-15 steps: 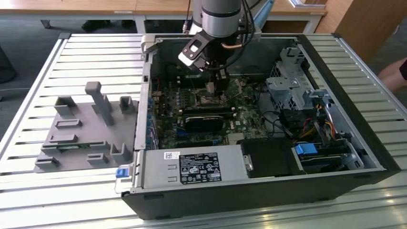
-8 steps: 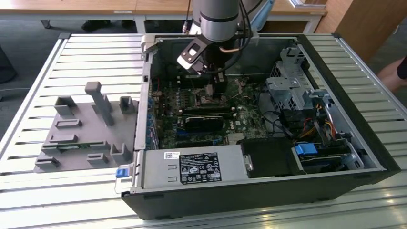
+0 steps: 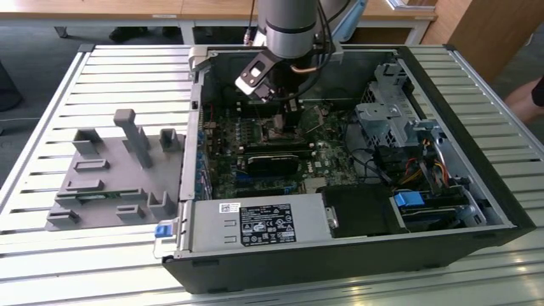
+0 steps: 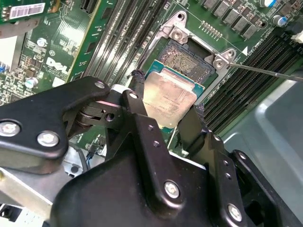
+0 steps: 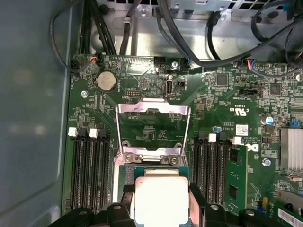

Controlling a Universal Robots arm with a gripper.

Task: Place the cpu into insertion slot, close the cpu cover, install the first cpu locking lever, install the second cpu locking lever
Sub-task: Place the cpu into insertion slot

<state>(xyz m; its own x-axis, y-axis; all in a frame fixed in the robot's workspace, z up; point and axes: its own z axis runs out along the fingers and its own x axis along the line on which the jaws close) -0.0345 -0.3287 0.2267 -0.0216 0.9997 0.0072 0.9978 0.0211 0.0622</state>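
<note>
Your gripper (image 4: pixel 168 94) is squeezed tight on the cpu (image 4: pixel 165 109); the insertion slot (image 4: pixel 186 62) lies just below it, a little farther out.

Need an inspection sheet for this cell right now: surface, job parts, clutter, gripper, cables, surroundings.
Surface: slatted metal table, open computer case lying on it.
Job's things: cpu held just over the insertion slot, seemingly not seated; cpu cover swung open.
Clutter: grey fixture block on the table, at the exterior view's left.
Grippers: gripper shut on the cpu.
Cables: black bundle along the case wall; coloured wires by the drive cage.
Surroundings: wooden desks; a person's arm at the exterior view's right.
</note>
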